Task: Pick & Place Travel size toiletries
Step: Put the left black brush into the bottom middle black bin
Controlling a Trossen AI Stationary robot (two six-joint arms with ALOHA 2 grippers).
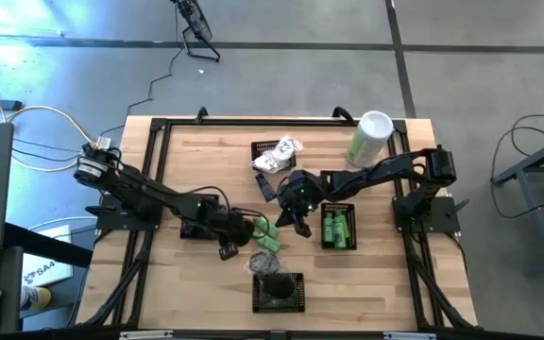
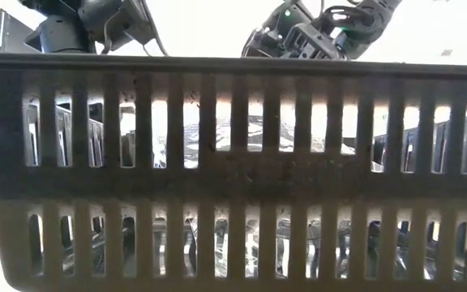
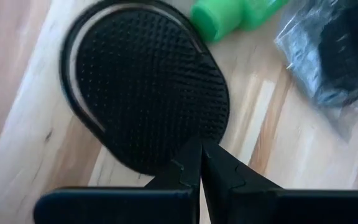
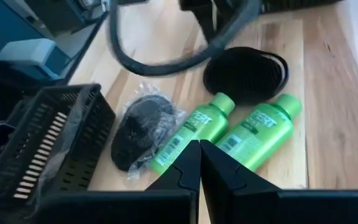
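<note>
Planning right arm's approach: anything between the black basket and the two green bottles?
Yes: right wrist view shows a clear-wrapped dark round piece between the basket and green bottles.

We see a wooden table (image 1: 196, 283) of light planks with a black frame (image 1: 155, 179) along its edges. It stands on a grey floor (image 1: 480, 57) crossed by dark seam lines (image 1: 399, 57). Pale and dark cables (image 1: 26, 123) run over the floor toward the table's left side. A dark stand (image 1: 196, 38) sits on the floor beyond the table. A grey metal frame (image 1: 536, 170) stands to the right. In the low view, the space behind is bright and washed out.
</note>
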